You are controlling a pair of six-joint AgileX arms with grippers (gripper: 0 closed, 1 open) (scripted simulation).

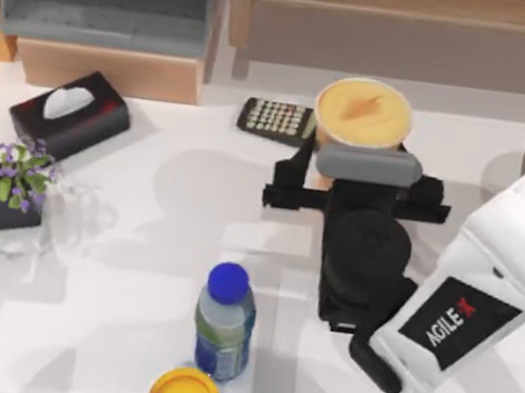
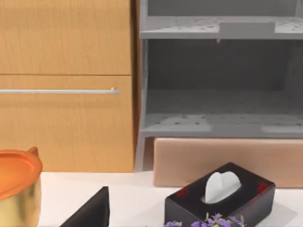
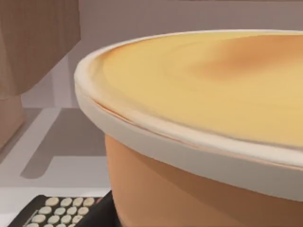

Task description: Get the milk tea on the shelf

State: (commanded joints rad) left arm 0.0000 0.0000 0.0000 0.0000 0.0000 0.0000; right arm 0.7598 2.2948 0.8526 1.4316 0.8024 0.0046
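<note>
Currently the right tool (image 1: 342, 173) sits at the milk tea (image 1: 363, 113), which stands on the worktop (image 1: 142, 239) just before the shelf (image 1: 406, 42) — whether its fingers are closed I cannot tell. Judgement: confirm the grip, lift straight, clear the calculator (image 1: 275, 119) — left arm parked far left.

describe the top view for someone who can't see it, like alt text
The right arm's tool is at the milk tea, which stands on the table before the shelf. Nearby lie a calculator, tissue box, potted flowers and blue-capped bottle.
</note>
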